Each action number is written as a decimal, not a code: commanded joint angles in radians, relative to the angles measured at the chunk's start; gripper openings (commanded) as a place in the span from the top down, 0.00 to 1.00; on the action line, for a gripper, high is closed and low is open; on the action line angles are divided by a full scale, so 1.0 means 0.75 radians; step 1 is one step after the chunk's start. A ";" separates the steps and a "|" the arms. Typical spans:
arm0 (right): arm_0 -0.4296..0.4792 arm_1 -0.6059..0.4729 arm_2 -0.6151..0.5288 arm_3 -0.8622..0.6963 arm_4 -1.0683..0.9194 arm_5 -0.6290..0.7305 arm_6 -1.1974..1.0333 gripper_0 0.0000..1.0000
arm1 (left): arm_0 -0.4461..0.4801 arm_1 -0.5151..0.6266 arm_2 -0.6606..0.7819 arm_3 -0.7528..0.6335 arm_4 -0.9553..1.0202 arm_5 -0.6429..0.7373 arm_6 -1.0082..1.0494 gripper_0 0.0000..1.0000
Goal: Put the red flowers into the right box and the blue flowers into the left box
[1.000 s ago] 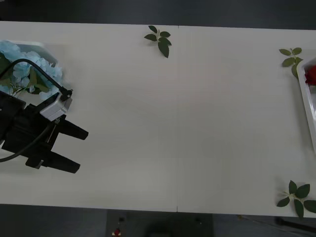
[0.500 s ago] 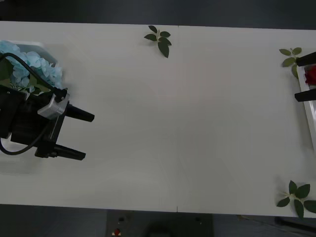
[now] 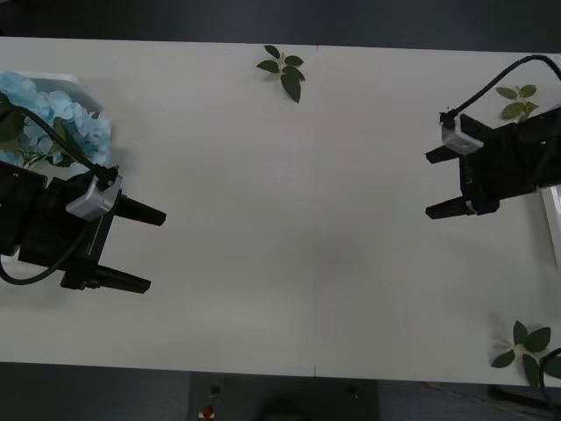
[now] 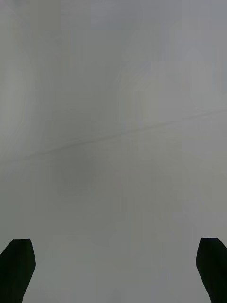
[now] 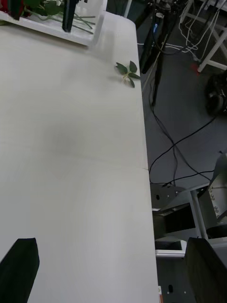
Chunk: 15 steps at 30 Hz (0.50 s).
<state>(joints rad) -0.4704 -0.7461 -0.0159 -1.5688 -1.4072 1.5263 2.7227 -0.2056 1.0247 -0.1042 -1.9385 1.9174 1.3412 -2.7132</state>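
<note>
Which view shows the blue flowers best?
The front view: the blue flowers sit in plain sight at the table's far left edge, beside the left pincer. The left wrist view looks across the table toward the red flowers instead; the right wrist view looks at bare tabletop.

No legible text, labels, brand marks, numbers or signs on the worktop (image 3: pixel 298 219), none beside either tool.

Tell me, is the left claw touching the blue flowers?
Apart. The front view shows the left claw, open, over bare table, while the blue flowers sit behind its fingertips.
</note>
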 commanded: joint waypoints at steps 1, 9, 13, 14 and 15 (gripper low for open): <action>-0.046 -0.020 0.025 -0.035 0.058 -0.004 -0.023 0.00 | 0.006 0.043 0.012 -0.033 0.018 -0.007 0.011 0.11; -0.052 -0.024 0.025 -0.093 0.230 -0.010 -0.023 0.00 | 0.006 0.043 0.012 -0.033 0.018 -0.007 0.011 0.12; -0.054 -0.048 0.013 -0.117 0.269 -0.010 -0.023 0.00 | 0.006 0.043 0.012 -0.033 0.018 -0.007 0.011 0.11; -0.052 -0.052 0.015 -0.117 0.269 -0.010 -0.023 0.00 | 0.006 0.043 0.012 -0.033 0.018 -0.007 0.011 0.12; -0.052 -0.058 0.015 -0.117 0.269 -0.016 -0.023 0.00 | 0.006 0.043 0.012 -0.033 0.018 -0.007 0.011 0.11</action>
<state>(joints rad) -0.4851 -0.7482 -0.0018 -1.6271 -1.2034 1.5229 2.7227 -0.2056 1.0247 -0.1042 -1.9386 1.9176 1.3412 -2.7132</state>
